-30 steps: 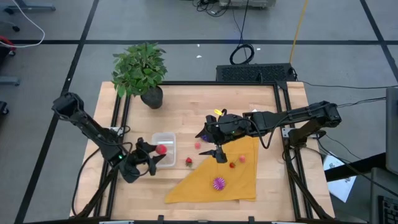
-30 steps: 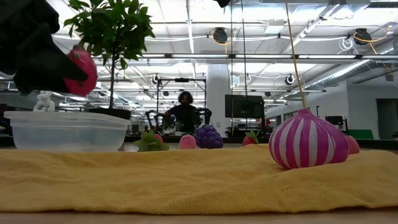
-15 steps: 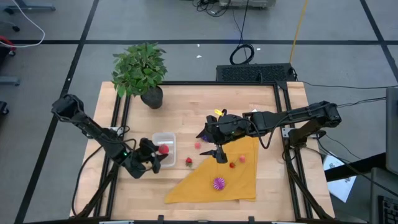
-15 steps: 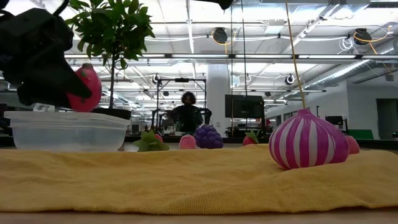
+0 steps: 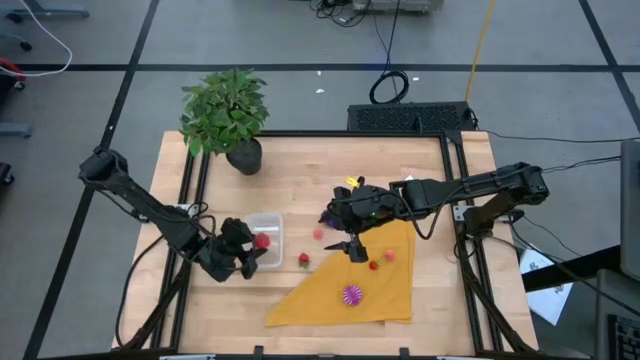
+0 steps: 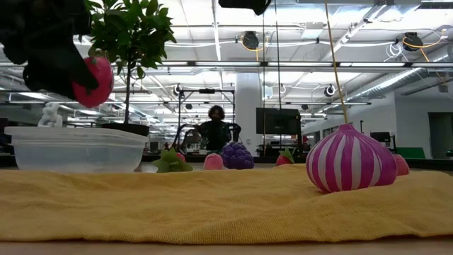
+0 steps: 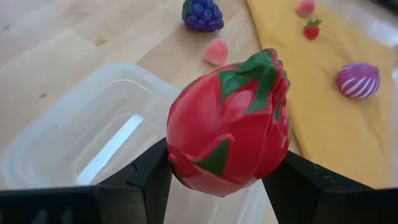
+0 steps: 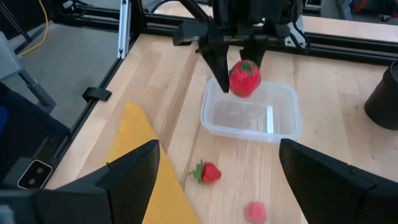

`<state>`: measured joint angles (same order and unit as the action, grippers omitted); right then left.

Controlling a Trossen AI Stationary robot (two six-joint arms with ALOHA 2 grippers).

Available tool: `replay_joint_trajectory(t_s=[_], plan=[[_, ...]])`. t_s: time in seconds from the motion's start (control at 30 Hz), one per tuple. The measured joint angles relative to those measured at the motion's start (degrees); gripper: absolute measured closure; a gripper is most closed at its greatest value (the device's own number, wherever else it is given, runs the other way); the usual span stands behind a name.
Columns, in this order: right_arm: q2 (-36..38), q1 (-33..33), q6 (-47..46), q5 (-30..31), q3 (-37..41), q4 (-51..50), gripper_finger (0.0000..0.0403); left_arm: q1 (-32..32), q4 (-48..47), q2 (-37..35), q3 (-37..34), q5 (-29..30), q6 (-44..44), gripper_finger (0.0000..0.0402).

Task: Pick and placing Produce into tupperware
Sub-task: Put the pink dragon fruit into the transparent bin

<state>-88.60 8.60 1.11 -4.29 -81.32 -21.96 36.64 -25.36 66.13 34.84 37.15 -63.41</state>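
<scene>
Since the earlier frame my left gripper point(image 5: 252, 247) had stayed at about the same height, holding the red dragon fruit point(image 7: 227, 127) over the tupperware point(image 5: 268, 228). Its fingers point(image 7: 148, 177) were clamped on the fruit's sides, above the box's open top (not touching it). The box sat on the table point(image 5: 300, 160) near the left edge. My right gripper point(image 5: 352, 245) hung with fingers apart over the yellow cloth point(image 5: 385, 290), by its upper corner. The striped purple ball point(image 5: 351, 294), strawberry point(image 5: 303, 260) and purple grapes point(image 7: 202, 14) lay outside the box.
</scene>
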Motion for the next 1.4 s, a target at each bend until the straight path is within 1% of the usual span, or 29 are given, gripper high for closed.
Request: replay_joint_trajectory(t_s=[0.2, 0.3, 0.4, 0.57, 0.7, 0.87, 1.07, 1.17, 1.4], plan=[[0.0, 0.0, 0.31, 0.0, 0.0, -0.22, 0.008, -0.3, -10.16, 0.17, 4.67, -1.72, -1.86, 0.019], [0.0, -0.01, 0.52, 0.0, 0.0, -0.21, 0.008, -1.42, -13.22, 0.17, 6.44, -3.42, -2.92, 0.019], [0.0, 0.0, 0.58, 0.0, 0.0, -0.21, 0.008, -3.54, -15.26, 0.17, 7.73, -6.54, -2.49, 0.019], [0.0, -0.01, 0.65, 0.0, 0.0, -0.21, 0.008, -7.31, -15.49, 0.17, 9.48, -13.54, 1.61, 0.019], [0.0, -0.01, 0.65, 0.0, 0.0, -0.21, 0.008, -8.13, -16.32, 0.17, 9.76, -17.59, 1.72, 0.019], [0.0, -0.01, 1.22, 0.0, 0.0, -0.21, 0.008, -8.06, -18.69, 0.23, 9.76, -17.78, -1.28, 0.019], [0.0, -0.01, 1.29, 0.0, 0.0, -0.24, 0.008, -8.08, -17.39, 2.85, 9.76, -15.18, -1.67, 0.019], [0.0, -0.02, 1.29, 0.0, 0.0, -0.25, 0.008, -8.4, -17.21, 4.76, 9.74, -16.12, -1.64, 0.019], [0.0, -0.02, 1.15, 0.0, 0.0, -0.5, 0.008, -9.29, -14.64, 6.93, 9.74, -16.07, -1.36, 0.019]])
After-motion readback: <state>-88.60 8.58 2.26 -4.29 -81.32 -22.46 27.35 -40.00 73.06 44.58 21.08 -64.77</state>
